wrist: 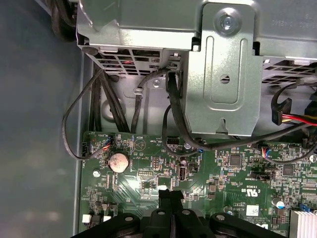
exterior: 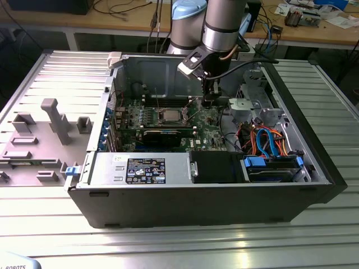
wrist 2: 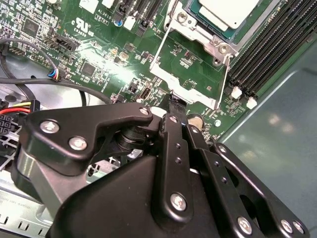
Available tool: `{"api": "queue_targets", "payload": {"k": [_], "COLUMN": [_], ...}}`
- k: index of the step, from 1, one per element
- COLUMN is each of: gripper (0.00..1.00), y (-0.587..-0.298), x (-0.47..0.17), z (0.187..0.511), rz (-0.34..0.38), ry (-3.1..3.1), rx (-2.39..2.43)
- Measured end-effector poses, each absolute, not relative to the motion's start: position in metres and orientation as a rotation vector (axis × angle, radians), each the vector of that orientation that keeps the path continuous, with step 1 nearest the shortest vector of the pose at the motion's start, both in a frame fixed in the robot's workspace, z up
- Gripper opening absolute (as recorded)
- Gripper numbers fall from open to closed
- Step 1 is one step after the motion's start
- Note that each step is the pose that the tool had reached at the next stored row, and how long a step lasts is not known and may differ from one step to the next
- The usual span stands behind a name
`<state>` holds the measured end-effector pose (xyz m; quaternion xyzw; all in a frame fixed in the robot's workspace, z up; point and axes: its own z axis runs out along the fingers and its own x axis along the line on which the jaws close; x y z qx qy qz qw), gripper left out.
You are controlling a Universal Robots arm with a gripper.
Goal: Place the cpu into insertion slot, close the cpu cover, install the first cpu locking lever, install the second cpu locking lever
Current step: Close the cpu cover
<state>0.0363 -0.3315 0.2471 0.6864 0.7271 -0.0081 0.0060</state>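
Note:
The cpu [wrist 2: 225, 11] lies with its silvery top up in the insertion slot [wrist 2: 210, 40] on the green board, and it also shows at mid-case in the exterior view [exterior: 168, 116]. The cpu cover [wrist 2: 185, 89] is swung open and lies out from the slot toward my gripper, with green board showing through its window. A thin wire rod runs along each side of it. My gripper [wrist 2: 177, 106] is shut, its tips right at the cover's free edge, and I cannot tell whether they touch it. The shut tips [wrist: 171, 194] hang just over the board, to the exterior view's right of the slot [exterior: 208, 101].
Long black memory slots [wrist 2: 267, 44] flank the socket, close to the case wall [wrist 2: 277, 129]. Black cables [wrist: 173, 114] drop from a metal drive cage [wrist: 223, 74] beside a coin battery [wrist: 118, 161]. A grey fixture tray [exterior: 39, 140] lies left of the case.

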Motion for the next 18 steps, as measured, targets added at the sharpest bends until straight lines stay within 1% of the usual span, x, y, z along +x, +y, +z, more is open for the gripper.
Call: {"api": "queue_targets", "payload": {"k": [18], "gripper": [0.11], "y": [-0.3314], "x": [0.0319], "z": [0.2468], "rz": [-0.026], "ry": [2.276], "rx": [2.149]}}
